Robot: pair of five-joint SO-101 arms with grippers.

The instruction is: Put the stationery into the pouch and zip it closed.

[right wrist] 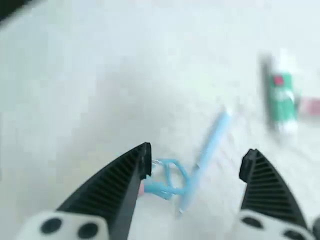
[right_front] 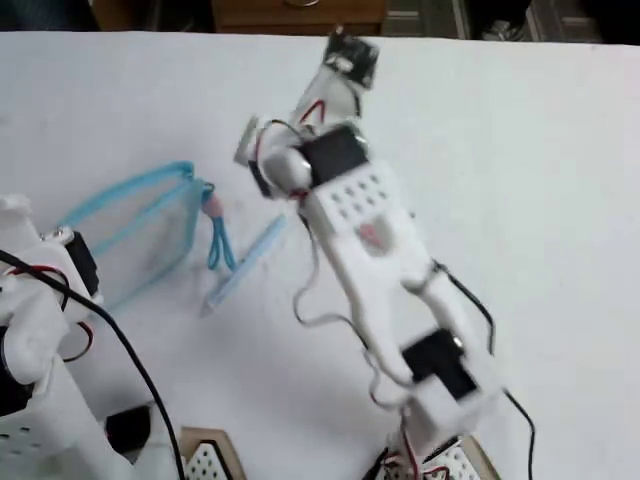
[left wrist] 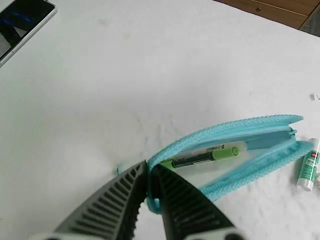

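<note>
The pouch (left wrist: 235,150), clear with light blue zip edging, lies open on the white table, at the left (right_front: 130,235) in the high view. A green marker (left wrist: 205,156) lies inside it. My left gripper (left wrist: 148,169) is shut on the pouch's near corner. A blue pen (right_front: 245,262) lies beside the pouch's blue loop strap (right_front: 218,240). My right gripper (right wrist: 197,159) hangs open above the pen (right wrist: 206,150) and strap (right wrist: 167,182), touching neither. A green and white glue stick (right wrist: 280,95) lies beyond them, also past the pouch's far end (left wrist: 309,165).
The right arm (right_front: 370,240) stretches across the middle of the table from the near edge. The left arm (right_front: 40,330) stands at the near left. A dark flat device (left wrist: 20,22) lies at the table's far corner. Wooden furniture (right_front: 300,15) runs behind the table.
</note>
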